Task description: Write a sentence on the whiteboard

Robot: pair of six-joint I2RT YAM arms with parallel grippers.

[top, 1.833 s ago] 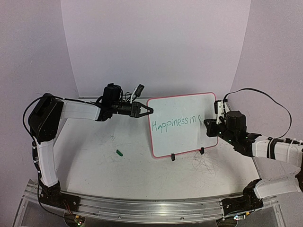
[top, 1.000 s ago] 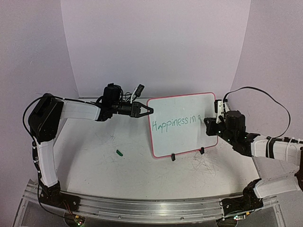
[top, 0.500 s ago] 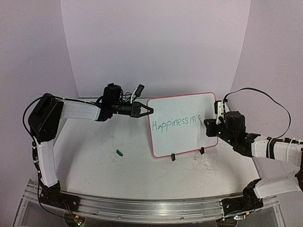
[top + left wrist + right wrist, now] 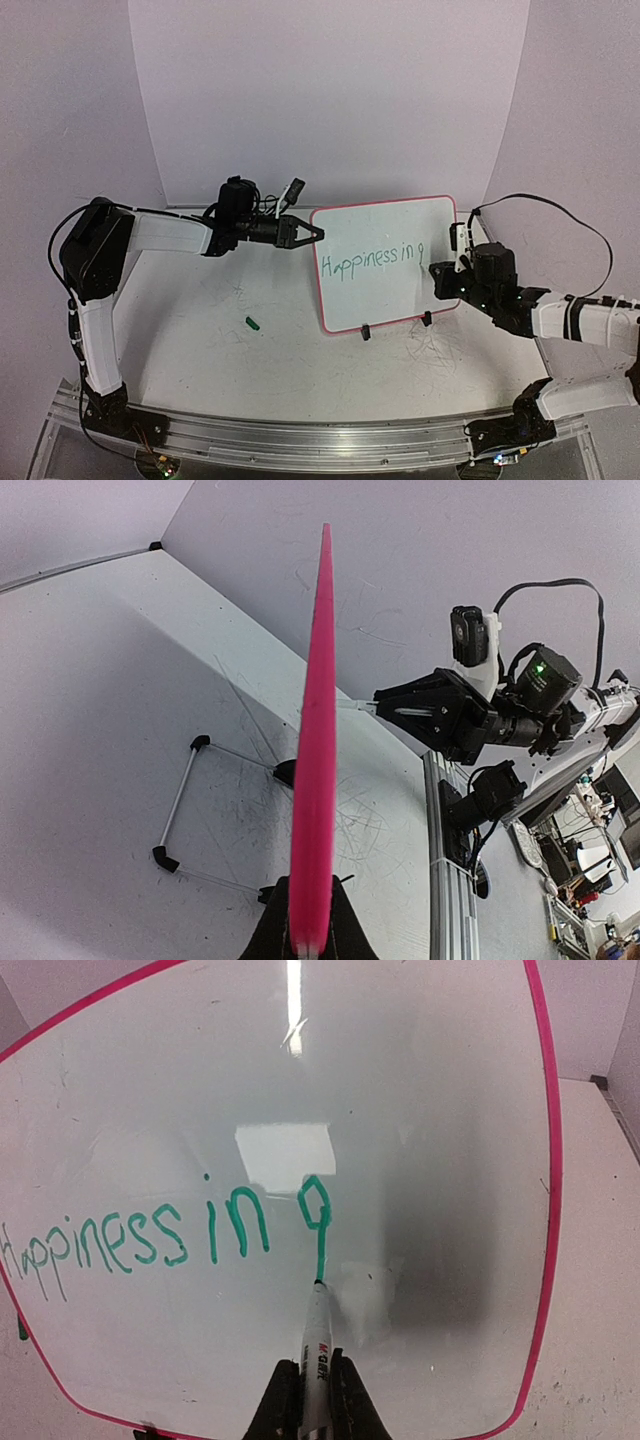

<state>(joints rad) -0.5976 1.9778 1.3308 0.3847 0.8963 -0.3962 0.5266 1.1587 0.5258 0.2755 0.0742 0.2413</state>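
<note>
Left hand: the left hand [image 4: 318,234] is pinched tight on the pink rim of the whiteboard [image 4: 385,300], and in its own camera the rim [image 4: 315,730] runs straight up from between its fingers

Why it holds there: I think it grips the edge so the board cannot slide or tip when the pen pushes on it

Right hand: the right hand [image 4: 310,1400] is squeezed narrow around a green marker [image 4: 317,1335], which sticks out straight ahead of its fingers

Marker tip: it touches the board just ahead of the hand, at the bottom of the tail of a new letter [image 4: 317,1215] with a loop on top

Sentence: the sentence [image 4: 130,1240] reads "Happiness in", running off to the left of the right hand, across the middle of the board

Board: it stands up on two black clip feet [image 4: 366,333] on the desk [image 4: 200,340], its white face turned to the right hand so the pen can reach it

How far along: two words are done and a third word has just started, so I think more letters must follow to the right

Small green thing: a small green thing [image 4: 253,322], maybe the pen cap, lies on the desk below the left hand, well apart from it
</note>
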